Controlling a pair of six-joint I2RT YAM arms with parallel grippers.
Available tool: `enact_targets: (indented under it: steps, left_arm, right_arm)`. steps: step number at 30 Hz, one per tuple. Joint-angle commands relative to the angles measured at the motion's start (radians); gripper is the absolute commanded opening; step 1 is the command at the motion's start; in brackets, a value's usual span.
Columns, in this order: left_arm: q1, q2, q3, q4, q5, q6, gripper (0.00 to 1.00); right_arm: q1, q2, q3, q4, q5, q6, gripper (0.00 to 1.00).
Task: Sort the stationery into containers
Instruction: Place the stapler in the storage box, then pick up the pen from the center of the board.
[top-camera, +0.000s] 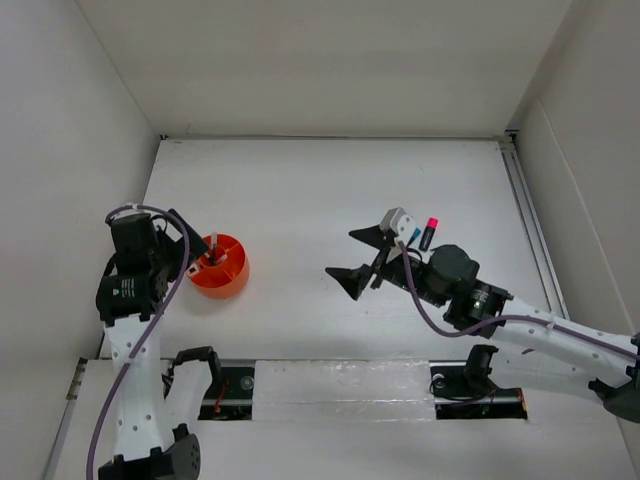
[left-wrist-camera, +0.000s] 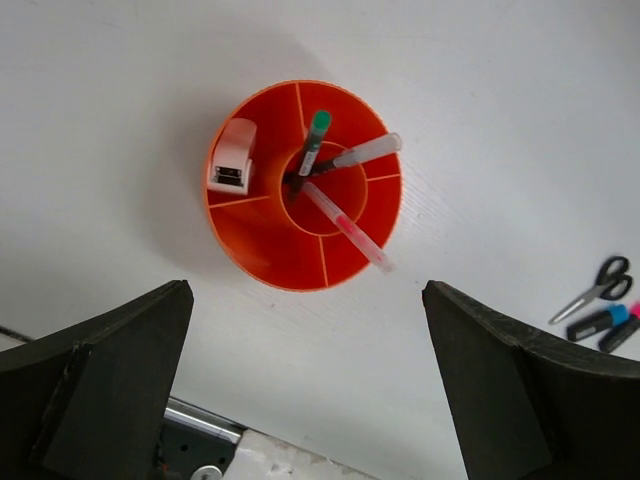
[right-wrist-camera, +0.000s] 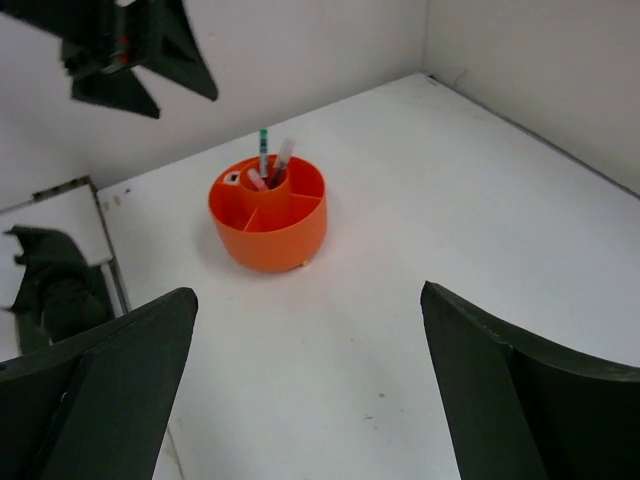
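**Overhead and wrist views.** My left jaws stand spread wide and empty directly above the orange cup (left-wrist-camera: 255, 235), which sits on the white worktop (top-camera: 330, 190) at the left of the overhead frame. Its central tube holds a green-capped pen (left-wrist-camera: 312, 145), a clear-capped pen (left-wrist-camera: 360, 153) and a red pen (left-wrist-camera: 345, 228). They lean outward on the tube's lip, being longer than the tube is deep. A small white object (left-wrist-camera: 231, 160), probably a stapler, lies in an outer compartment at the cup's upper left.

My right jaws are likewise spread and hold nothing. They hover right of centre in the overhead frame, near the unsorted scissors (left-wrist-camera: 597, 290), blue highlighter (left-wrist-camera: 600, 322) and pink highlighter (left-wrist-camera: 622, 330). These three lie close together at the lower right of the left wrist view, well apart from the cup, so I judge them to fall to my right arm.

Bare worktop lies between cup and items. Walls (top-camera: 300, 60) close the top and side edges, and the cup stands near the worktop's lower left edge.
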Motion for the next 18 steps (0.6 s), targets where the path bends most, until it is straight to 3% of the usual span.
enact_targets:
  steps: [1,9,13,14,18]
  left_arm:
    - [-0.010,-0.041,0.070,-0.036,0.036,-0.063,0.99]
    - [-0.038,-0.141,0.202,0.039,0.078,-0.037,0.99]
    - [-0.131,-0.218,0.160,0.096,0.043,-0.015,0.99]
    - [-0.145,-0.230,0.145,0.110,0.021,-0.015,0.99]
    - [-0.199,-0.275,0.145,0.026,-0.169,-0.185,0.99]
  right_arm:
    - [-0.001,0.035,0.111,-0.037,0.189,0.074,1.00]
    - [-0.021,0.165,0.272,-0.279,0.548,0.227,1.00]
    - [-0.197,0.242,0.372,-0.530,0.496,0.412,1.00]
    - [-0.274,0.253,0.372,-0.548,0.449,0.438,1.00]
    - [-0.385,0.264,0.341,-0.548,0.410,0.487,1.00]
